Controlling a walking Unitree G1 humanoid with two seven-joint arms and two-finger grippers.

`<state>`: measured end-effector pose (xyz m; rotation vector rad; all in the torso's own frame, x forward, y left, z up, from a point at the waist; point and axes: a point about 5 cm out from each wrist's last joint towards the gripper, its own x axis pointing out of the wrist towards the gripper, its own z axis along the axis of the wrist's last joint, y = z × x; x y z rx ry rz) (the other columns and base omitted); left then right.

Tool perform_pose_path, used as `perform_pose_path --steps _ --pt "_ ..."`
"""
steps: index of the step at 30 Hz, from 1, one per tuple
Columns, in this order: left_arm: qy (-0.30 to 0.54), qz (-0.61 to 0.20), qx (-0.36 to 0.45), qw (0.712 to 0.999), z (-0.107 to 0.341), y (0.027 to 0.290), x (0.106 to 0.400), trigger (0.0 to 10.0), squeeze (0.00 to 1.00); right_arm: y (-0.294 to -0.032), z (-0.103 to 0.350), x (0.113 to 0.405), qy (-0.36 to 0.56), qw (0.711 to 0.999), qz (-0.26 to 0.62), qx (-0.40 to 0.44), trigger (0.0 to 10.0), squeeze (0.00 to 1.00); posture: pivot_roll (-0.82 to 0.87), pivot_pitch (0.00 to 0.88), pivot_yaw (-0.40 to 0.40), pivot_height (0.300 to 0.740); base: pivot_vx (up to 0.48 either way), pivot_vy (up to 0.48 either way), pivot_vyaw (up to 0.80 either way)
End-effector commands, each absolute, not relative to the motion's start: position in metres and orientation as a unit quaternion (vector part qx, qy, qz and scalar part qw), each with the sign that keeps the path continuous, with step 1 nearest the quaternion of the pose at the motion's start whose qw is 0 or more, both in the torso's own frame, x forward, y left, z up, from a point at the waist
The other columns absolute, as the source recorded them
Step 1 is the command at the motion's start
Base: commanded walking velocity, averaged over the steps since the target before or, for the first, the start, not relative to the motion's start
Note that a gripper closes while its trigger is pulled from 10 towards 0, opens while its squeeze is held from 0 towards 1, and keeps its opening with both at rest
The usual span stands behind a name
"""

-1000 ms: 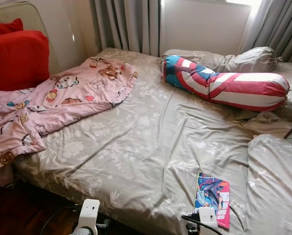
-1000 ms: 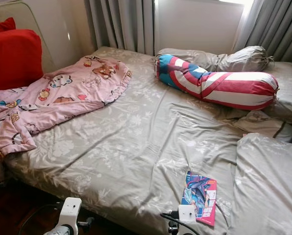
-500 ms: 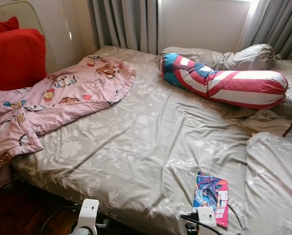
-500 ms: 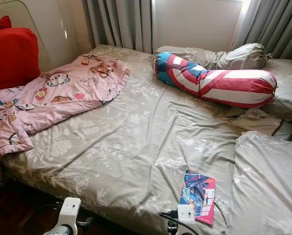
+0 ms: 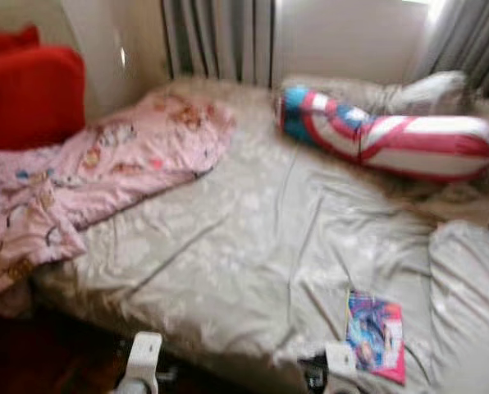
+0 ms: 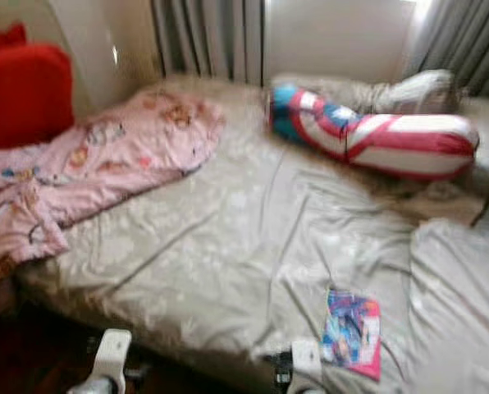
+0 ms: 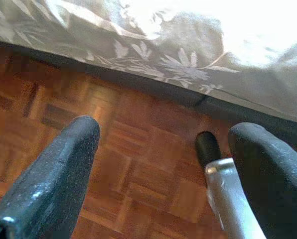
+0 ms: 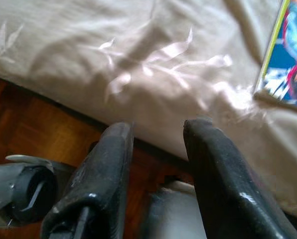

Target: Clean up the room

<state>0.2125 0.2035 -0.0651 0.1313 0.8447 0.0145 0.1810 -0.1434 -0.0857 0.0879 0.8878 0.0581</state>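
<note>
1. At the bedside, your head cameras are blurred; the bed (image 5: 253,246), under a pale floral sheet, runs across the whole frame.
2. Far left, a red cushion (image 5: 27,94) stands against the headboard, and a pink cartoon-print blanket (image 5: 105,168) lies crumpled from there toward the middle of the mattress, one end drooping over the near edge.
3. Low left, your left gripper (image 7: 163,174) hangs over the wooden parquet floor (image 7: 128,169) just short of the bed's edge. Its fingers (image 7: 54,179) stand wide apart and hold nothing.
4. Centre, the sheet is bare and creased, with grey curtains (image 5: 216,41) hanging behind the bed's far side.
5. Right of centre at the back, a bolster (image 5: 392,135) striped red, white and blue lies along the far side, with a grey pillow (image 5: 429,90) bunched behind it.
6. Low right, your right gripper (image 8: 156,164) is at the mattress edge, its fingers (image 8: 103,174) parted a moderate way and empty, sheet ahead of them and floor beneath.
7. Just beyond that gripper, a book (image 5: 376,335) with a blue-and-pink cover lies flat on the sheet near the near edge; you see its corner in the right wrist view.
8. Far right, a second grey pillow (image 5: 470,304) lies beside the book.
</note>
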Motion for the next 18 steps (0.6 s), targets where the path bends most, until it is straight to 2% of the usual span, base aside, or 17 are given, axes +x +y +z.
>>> perform_pose_path --steps 1,18 --pt "0.428 -0.003 0.067 0.901 -0.0712 0.1986 0.2042 10.0 0.0 -0.1499 -0.0888 0.1747 0.44 0.897 0.019 0.041 10.0 0.0 -0.03 0.027 -0.004 0.74 0.0 0.48 0.0" --pt "0.429 -0.003 0.067 0.901 -0.0712 0.1987 0.2041 10.0 0.0 -0.15 -0.0889 0.1744 0.441 0.896 0.019 0.041 10.0 0.0 -0.03 0.028 -0.004 0.74 0.0 0.48 0.0"
